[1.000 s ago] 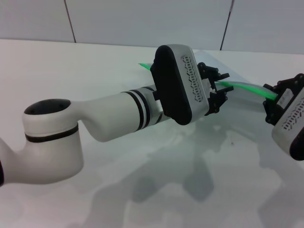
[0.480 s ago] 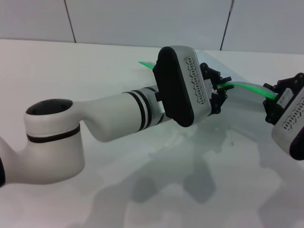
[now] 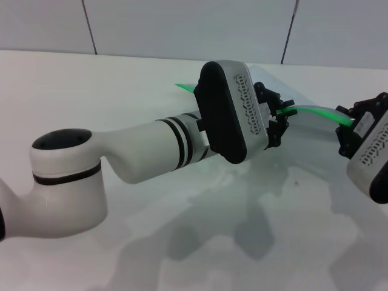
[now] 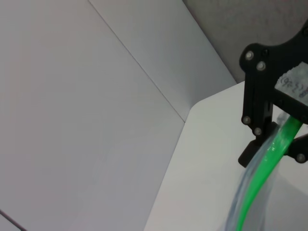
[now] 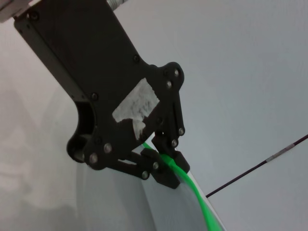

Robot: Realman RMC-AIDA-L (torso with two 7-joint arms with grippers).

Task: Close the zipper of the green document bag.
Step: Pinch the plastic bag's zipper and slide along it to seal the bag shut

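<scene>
The green document bag (image 3: pixel 310 125) is held up off the white table (image 3: pixel 121 91) between my two grippers, its translucent body hanging below the bright green zipper (image 3: pixel 310 110). My left gripper (image 3: pixel 279 115) is shut on the zipper strip partway along it, seen close in the right wrist view as left gripper (image 5: pixel 166 168) on zipper (image 5: pixel 199 197). My right gripper (image 3: pixel 347 125) is shut on the bag's right end; the left wrist view shows this right gripper (image 4: pixel 280 144) clamped on the zipper (image 4: pixel 259 179). The slider tab is hidden. A green corner (image 3: pixel 182 87) pokes out behind the left wrist.
My left arm (image 3: pixel 139 151) reaches across the middle of the table and hides the bag's left part. A grey panelled wall (image 3: pixel 182 27) rises behind the table's far edge. Arm shadows fall on the tabletop in front.
My left gripper has closed further on the green strip, staying in place. The right gripper has kept its place.
</scene>
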